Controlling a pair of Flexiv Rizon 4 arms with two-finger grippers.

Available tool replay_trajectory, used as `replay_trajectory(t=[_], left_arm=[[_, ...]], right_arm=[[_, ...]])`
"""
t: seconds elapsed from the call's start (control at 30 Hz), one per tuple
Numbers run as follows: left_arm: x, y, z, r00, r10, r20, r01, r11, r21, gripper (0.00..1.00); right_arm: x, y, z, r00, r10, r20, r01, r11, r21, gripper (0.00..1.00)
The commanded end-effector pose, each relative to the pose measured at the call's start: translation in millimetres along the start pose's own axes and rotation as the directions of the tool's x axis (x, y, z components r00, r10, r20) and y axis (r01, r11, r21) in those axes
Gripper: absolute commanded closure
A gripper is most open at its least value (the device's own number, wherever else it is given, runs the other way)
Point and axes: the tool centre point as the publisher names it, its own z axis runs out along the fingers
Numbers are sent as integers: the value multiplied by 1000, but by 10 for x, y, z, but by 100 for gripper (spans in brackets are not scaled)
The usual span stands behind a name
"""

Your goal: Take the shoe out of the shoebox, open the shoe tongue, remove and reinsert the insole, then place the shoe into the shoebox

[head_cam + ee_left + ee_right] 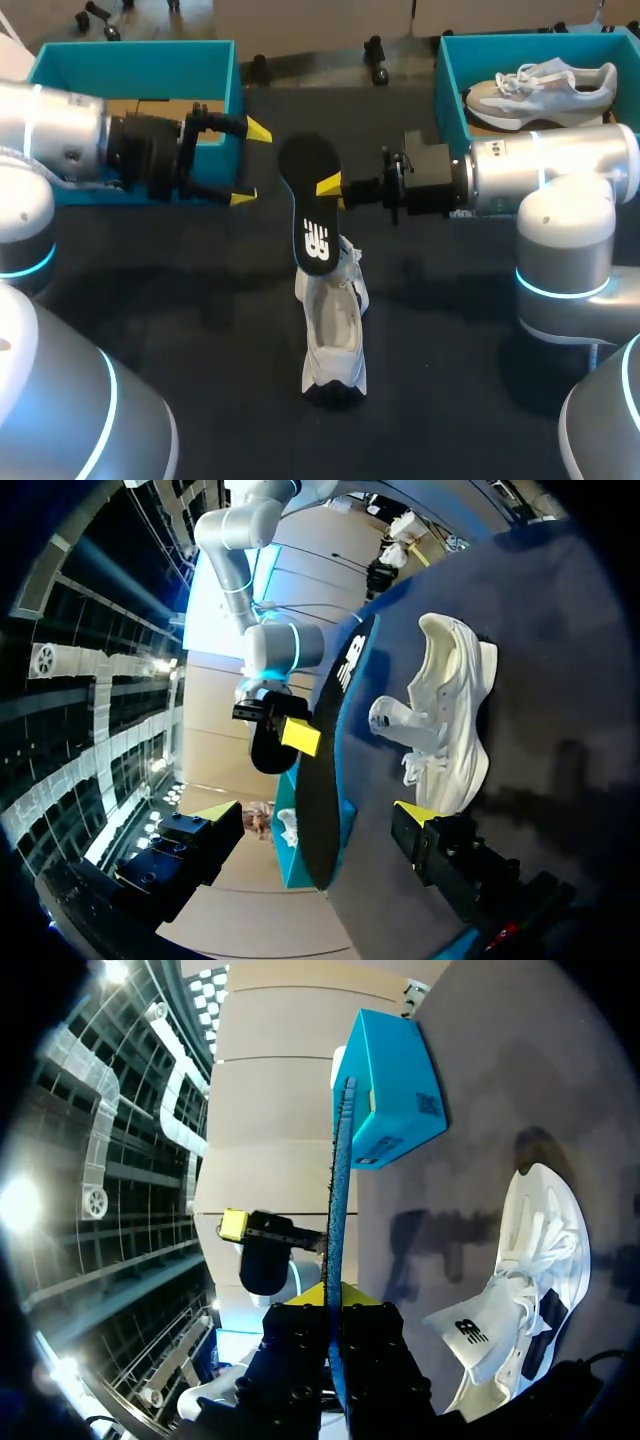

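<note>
So the right gripper (pixel 330 186) is pinched on the insole (pixel 312 205) edge. Thin, light, probably floppy, so hold mid-length. The left gripper (pixel 250 163) gapes empty, left of it.

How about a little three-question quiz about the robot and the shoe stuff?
1. True or false: The black insole is lying flat inside the white shoe.
2. Fill the blank with open or shut: The left gripper is ____.
3. Pick one: What is shut on the black insole?
A) the left gripper
B) the right gripper
C) a person's hand

Key: 1 false, it is held up in the air. 2 open. 3 B.
</note>
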Motion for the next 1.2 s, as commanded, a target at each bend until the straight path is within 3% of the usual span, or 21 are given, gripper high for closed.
replay_trajectory(t=[0.03, 0.33, 0.7, 0.93, 1.2], left_arm=[[50, 41, 62, 999, 3, 43, -3, 1000, 12, 0], [73, 85, 223, 994, -22, 103, 17, 999, 44, 0], [73, 85, 223, 994, -22, 103, 17, 999, 44, 0], [157, 33, 414, 983, 22, 182, -30, 999, 42, 0], [89, 32, 468, 965, 44, 258, -50, 999, 16, 0]], right_arm=[[-4, -4, 20, 1000, 0, 1, 0, 1000, -2, 100], [-4, -4, 20, 1000, 0, 1, 0, 1000, -2, 100], [-4, -4, 20, 1000, 0, 1, 0, 1000, -2, 100], [-4, -4, 20, 1000, 0, 1, 0, 1000, -2, 100], [-4, -4, 20, 1000, 0, 1, 0, 1000, -2, 100]])
